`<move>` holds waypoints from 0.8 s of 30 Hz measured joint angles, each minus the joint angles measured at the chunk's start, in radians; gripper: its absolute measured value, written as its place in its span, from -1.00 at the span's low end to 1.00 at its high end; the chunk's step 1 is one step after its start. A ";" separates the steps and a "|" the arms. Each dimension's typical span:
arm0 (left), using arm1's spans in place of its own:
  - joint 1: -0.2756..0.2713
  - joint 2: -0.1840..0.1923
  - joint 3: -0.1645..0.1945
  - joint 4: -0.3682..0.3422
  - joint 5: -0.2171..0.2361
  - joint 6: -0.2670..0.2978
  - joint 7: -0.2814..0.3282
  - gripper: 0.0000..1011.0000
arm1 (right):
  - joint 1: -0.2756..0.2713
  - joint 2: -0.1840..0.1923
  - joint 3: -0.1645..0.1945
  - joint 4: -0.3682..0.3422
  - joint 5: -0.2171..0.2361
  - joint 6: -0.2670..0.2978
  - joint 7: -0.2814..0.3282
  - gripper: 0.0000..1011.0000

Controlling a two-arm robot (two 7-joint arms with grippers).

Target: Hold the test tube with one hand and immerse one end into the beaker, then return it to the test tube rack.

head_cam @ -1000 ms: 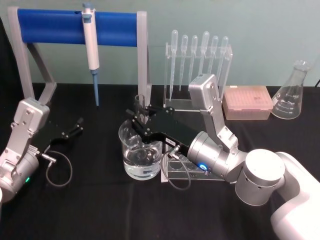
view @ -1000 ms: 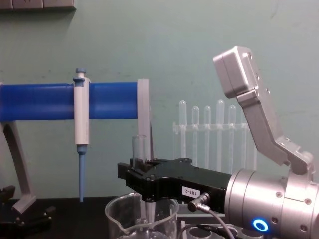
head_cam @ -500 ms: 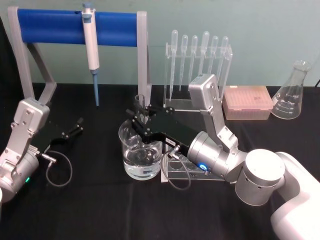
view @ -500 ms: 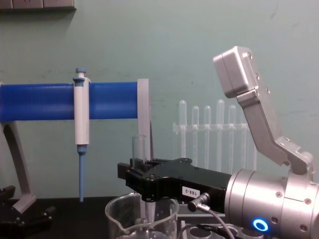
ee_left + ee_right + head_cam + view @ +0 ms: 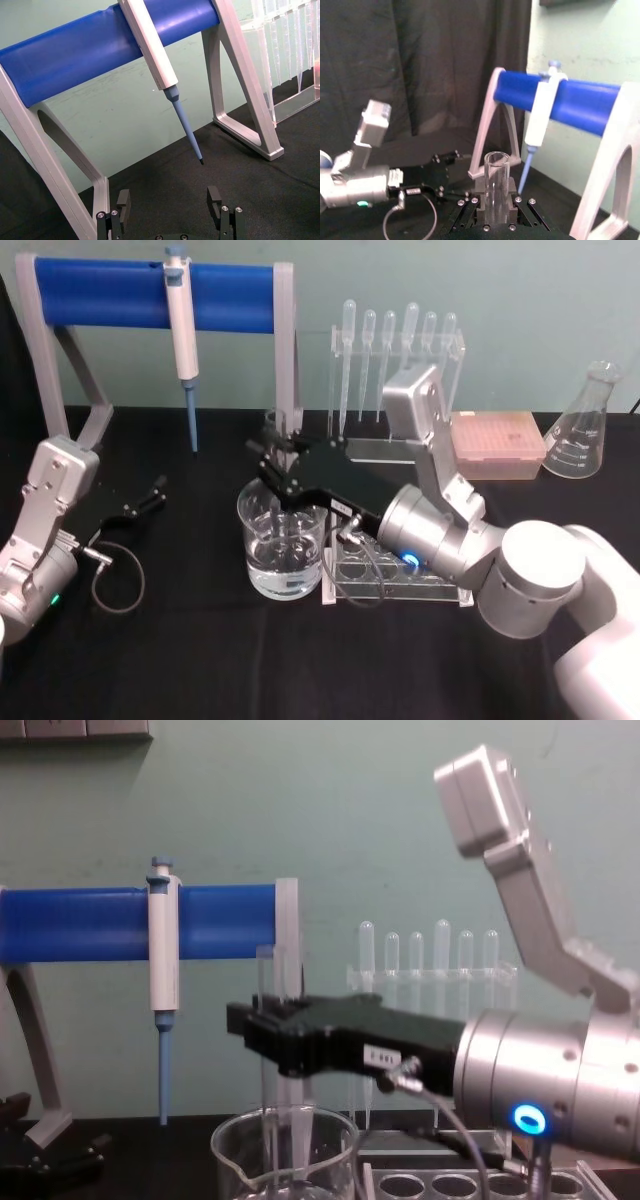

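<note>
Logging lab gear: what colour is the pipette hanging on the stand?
The pipette has a white body and a blue tip, clearest in the head view.

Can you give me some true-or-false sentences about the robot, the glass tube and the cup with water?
1. The right gripper holds the long clear glass test tube upright. True.
2. The test tube's lower end is inside the wide clear glass beaker. True.
3. The beaker is dry inside. False: it holds clear liquid.
4. The left gripper holds the white-and-blue pipette. False: its jaws are open and hold nothing; the pipette hangs on the blue bar stand.
</note>
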 joint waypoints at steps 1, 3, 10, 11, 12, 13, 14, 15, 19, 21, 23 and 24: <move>0.000 0.000 0.000 0.000 0.000 0.000 0.000 0.98 | 0.002 0.003 0.000 -0.014 0.000 0.009 0.000 -0.55; 0.000 0.000 0.000 0.000 0.000 0.000 0.000 0.98 | 0.008 0.012 0.000 -0.048 -0.001 0.028 -0.001 -0.55; 0.000 0.000 0.000 0.000 0.000 0.000 0.000 0.98 | 0.024 0.036 0.010 -0.139 0.018 0.086 -0.002 -0.55; 0.000 0.000 0.000 0.000 0.000 0.000 0.000 0.98 | 0.026 0.040 0.012 -0.148 0.021 0.092 -0.004 -0.55; 0.000 0.000 0.000 0.000 0.000 0.000 0.000 0.98 | 0.026 0.043 0.014 -0.156 0.024 0.098 -0.005 -0.55; 0.000 0.000 0.000 0.000 0.000 0.000 0.000 0.98 | 0.028 0.049 0.020 -0.179 0.034 0.114 -0.009 -0.55; 0.000 0.000 0.000 0.000 0.000 0.000 0.000 0.98 | 0.028 0.053 0.022 -0.189 0.038 0.122 -0.012 -0.55; 0.000 0.000 0.000 0.000 0.000 0.000 0.000 0.98 | 0.028 0.060 0.028 -0.210 0.048 0.138 -0.018 -0.55; 0.000 0.000 0.000 0.000 0.000 0.000 0.000 0.98 | 0.022 0.077 0.041 -0.246 0.067 0.163 -0.031 -0.55; 0.000 0.000 0.000 0.000 0.000 0.000 0.000 0.98 | 0.012 0.091 0.055 -0.274 0.084 0.178 -0.041 -0.55; 0.000 0.000 0.000 0.000 0.000 0.000 0.000 0.98 | -0.003 0.108 0.071 -0.302 0.105 0.191 -0.051 -0.55; 0.000 0.000 0.000 0.000 0.000 0.000 0.000 0.98 | -0.008 0.114 0.077 -0.312 0.112 0.195 -0.055 -0.55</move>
